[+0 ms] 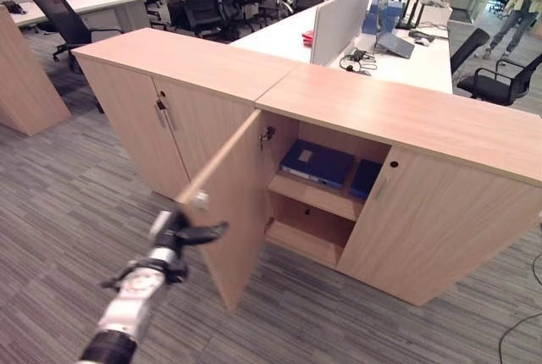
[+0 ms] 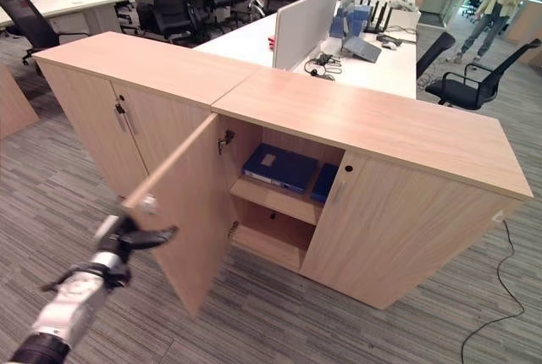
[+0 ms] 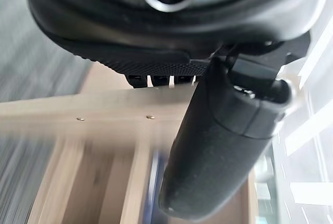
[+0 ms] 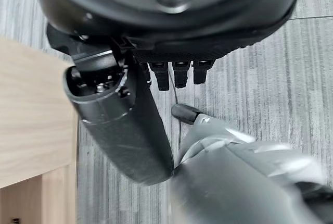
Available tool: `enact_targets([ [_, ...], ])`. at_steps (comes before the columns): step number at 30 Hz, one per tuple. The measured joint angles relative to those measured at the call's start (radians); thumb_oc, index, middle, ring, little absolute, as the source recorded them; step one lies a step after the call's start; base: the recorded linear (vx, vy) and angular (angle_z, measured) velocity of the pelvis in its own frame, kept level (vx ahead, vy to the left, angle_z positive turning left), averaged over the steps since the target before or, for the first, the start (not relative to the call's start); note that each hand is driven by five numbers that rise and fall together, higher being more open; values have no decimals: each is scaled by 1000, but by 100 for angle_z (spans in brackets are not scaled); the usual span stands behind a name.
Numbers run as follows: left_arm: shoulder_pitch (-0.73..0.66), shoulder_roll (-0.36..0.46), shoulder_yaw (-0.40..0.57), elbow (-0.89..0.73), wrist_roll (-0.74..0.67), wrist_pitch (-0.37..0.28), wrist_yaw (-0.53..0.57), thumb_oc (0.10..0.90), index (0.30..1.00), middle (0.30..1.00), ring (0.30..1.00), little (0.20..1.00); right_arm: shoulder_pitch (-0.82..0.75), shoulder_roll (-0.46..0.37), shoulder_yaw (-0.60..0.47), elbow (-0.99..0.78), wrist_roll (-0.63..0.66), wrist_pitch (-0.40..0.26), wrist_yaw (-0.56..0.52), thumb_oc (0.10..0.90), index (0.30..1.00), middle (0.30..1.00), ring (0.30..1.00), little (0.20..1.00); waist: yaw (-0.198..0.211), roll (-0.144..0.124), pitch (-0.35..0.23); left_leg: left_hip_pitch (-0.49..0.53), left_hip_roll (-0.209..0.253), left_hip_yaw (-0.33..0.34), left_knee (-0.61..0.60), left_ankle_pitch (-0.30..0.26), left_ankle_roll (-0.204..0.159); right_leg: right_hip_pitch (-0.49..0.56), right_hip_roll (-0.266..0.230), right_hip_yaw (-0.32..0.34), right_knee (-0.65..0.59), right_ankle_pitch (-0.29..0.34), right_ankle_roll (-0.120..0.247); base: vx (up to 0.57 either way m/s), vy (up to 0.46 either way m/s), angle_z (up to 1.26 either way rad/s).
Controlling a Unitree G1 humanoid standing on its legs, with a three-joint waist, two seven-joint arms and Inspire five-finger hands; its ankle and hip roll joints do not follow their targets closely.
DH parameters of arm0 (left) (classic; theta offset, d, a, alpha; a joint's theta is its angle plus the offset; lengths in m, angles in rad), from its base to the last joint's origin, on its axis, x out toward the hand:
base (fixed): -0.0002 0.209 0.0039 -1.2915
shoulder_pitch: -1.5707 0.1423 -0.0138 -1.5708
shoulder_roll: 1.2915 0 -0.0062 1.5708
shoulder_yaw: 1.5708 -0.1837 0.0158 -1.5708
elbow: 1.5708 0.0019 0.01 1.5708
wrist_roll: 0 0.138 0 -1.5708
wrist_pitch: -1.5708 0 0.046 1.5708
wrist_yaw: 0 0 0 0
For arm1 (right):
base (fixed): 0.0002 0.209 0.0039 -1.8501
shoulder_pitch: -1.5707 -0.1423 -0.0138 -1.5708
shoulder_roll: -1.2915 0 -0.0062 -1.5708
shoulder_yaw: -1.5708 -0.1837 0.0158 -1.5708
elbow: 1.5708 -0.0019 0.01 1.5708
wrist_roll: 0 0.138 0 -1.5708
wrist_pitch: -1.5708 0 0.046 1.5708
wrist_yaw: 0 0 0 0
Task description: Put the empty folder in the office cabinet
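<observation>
- Left hand (image 1: 180, 233) at outer edge of open cabinet door (image 1: 227, 212), thumb stretched toward the door's face.
- Its fingers are past the door edge, hidden; cannot tell whether they are curled on it or straight.
- Cabinet (image 1: 440, 212) ahead of and beyond the left hand; its other door (image 1: 423, 220) is closed.
- Blue folder (image 1: 317, 163) lies flat on the upper shelf (image 1: 318, 195) inside, well beyond the left hand, behind the open door.
- A second blue item just beside the folder, partly hidden by the closed door.
- Lower shelf (image 1: 305, 241) under it.
- Right hand (image 4: 156, 78): fingers nearly fully open, thumb sticking out, nothing held, over grey carpet (image 4: 260, 78).
- Person (image 1: 521, 8) stands far off, past the white worktop (image 1: 423, 55).
</observation>
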Motion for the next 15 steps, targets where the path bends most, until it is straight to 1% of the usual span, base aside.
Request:
enact_targets([
  [2,-24,0,-62,-20,-1,8,-75,800,900,900,900,900,-19,11,4,0,-1,2,4,800,900,900,900,900,-13,-1,3,3,-1,-1,-4,-2,2,-2,-3,6,0,1,3,-9,-17,-20],
  [3,-63,-23,-186,-90,-2,18,-180,800,900,900,900,900,-41,35,23,-2,-1,-5,9,800,900,900,900,900,-51,1,16,9,-2,25,-4,-4,6,-6,-4,24,0,8,9,-14,-29,-37],
  [4,-77,-33,-224,-115,-3,24,-206,800,900,900,900,900,-51,39,28,-1,-2,-3,14,800,900,900,900,900,-61,0,20,9,-2,30,-4,-5,7,-6,-5,24,0,10,7,-17,-34,-47],
  [5,-113,-23,-334,-200,-8,43,-263,800,900,900,900,900,-59,43,48,1,-2,-9,15,800,900,900,900,900,-84,2,23,6,-1,36,-5,-13,13,-11,-1,31,-10,19,12,-10,-19,-24],
  [6,-123,-30,-365,-224,-11,44,-293,800,900,900,900,900,-66,42,52,1,-2,-9,15,800,900,900,900,900,-92,5,26,8,-1,40,-5,-18,18,-10,0,30,-16,20,11,50,-28,-30],
  [7,-136,-70,-425,-262,-15,44,-349,800,900,900,900,900,-80,42,72,2,-3,-11,14,800,900,900,900,900,-120,8,25,11,-2,46,-2,-14,12,-6,12,38,-27,32,6,-15,-14,-17],
  [8,-151,-92,-453,-268,-15,45,-367,800,900,900,900,900,-89,43,82,0,-4,-11,14,800,900,900,900,900,-129,9,24,12,2,46,-2,-17,10,1,14,36,-38,34,2,-83,1,-12],
  [9,-192,-123,-504,-270,-14,52,-387,800,900,900,900,900,-103,42,111,5,-8,-7,12,800,900,900,900,900,-141,9,24,13,4,45,0,-14,10,9,27,34,-55,42,-5,-71,8,-4],
  [10,-220,-139,-526,-272,-13,57,-405,800,900,900,900,900,-112,42,130,11,-36,-7,13,800,900,900,900,900,-142,9,23,13,8,47,1,-9,13,13,40,37,-70,52,-13,67,-12,-4],
  [11,-229,-141,-526,-274,-13,57,-410,800,900,900,900,900,-118,42,138,11,-45,-8,14,800,900,900,900,900,-142,10,23,14,14,47,1,-12,9,18,41,35,-78,52,-14,74,-9,-5],
  [13,-234,-130,-495,-267,-14,57,-405,800,900,900,900,900,-133,42,164,10,-79,-6,13,800,900,900,900,900,-136,18,20,13,22,41,1,-13,7,25,58,27,-89,52,-14,39,-4,6],
  [15,-225,-125,-462,-246,-16,59,-398,800,900,900,900,900,-128,36,175,11,-82,-6,15,800,900,900,900,900,-135,21,18,16,25,40,1,-14,6,29,62,24,-89,51,-13,0,5,6],
])
